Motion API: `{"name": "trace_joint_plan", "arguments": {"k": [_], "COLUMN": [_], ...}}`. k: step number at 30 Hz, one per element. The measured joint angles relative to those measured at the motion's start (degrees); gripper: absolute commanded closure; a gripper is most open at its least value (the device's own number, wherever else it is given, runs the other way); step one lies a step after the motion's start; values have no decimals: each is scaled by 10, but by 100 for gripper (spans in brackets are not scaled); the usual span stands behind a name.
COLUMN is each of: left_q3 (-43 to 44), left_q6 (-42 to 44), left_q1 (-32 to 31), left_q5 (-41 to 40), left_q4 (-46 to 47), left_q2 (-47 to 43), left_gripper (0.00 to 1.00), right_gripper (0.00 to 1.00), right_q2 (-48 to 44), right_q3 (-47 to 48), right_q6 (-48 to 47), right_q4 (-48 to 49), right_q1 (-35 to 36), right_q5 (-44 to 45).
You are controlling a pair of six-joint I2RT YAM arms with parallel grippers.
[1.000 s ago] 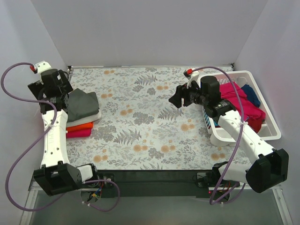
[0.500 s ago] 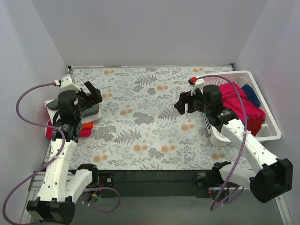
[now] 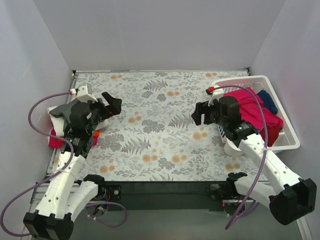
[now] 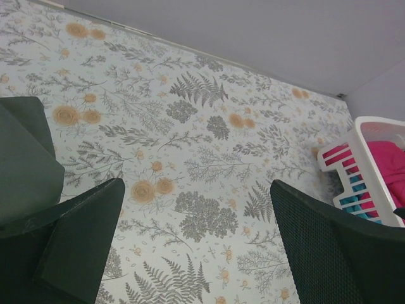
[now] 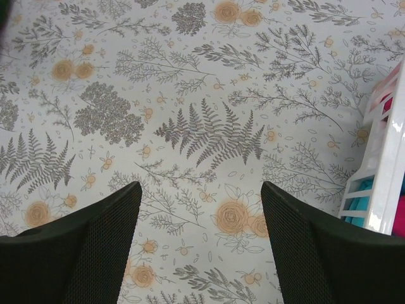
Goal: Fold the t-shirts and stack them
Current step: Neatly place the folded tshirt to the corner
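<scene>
A folded stack of t-shirts lies at the table's left edge: dark grey (image 3: 61, 110) on top, then white, orange (image 3: 95, 134) and magenta pink (image 3: 55, 142). More t-shirts fill the white basket (image 3: 287, 131) on the right: magenta pink (image 3: 250, 107), navy blue (image 3: 269, 100). My left gripper (image 3: 111, 106) is open and empty, just right of the stack, above the floral cloth (image 4: 196, 247). My right gripper (image 3: 200, 114) is open and empty, left of the basket, above the cloth (image 5: 199, 240). The left wrist view shows the basket (image 4: 370, 136) with pink (image 4: 387, 166) and teal (image 4: 355, 200) cloth.
The table is covered by a floral patterned cloth (image 3: 160, 130). White walls close in the back and both sides. The basket's slatted wall (image 5: 385, 168) stands close to the right gripper's right side. The left arm's purple cable (image 3: 35, 107) loops out to the left of the stack.
My left arm has swung from the far left, over the stack, to the stack's right side. My right gripper has drifted a little right, nearer the basket. Both stay open.
</scene>
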Motion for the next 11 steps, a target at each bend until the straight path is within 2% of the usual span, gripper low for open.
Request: {"name": "trace_joint_plan", "arguments": {"k": [11], "left_q3": [-16], "left_q6": [-6], "left_q1": [-4], "left_q5": [3], "left_q4": [16], "left_q2": [-24], "left_gripper": [7], "right_gripper": [30], "right_q2": [0], "right_q3": [-11], "right_q6": [2], "right_q4": [-7], "right_q1": [0], "right_q5": [7]}}
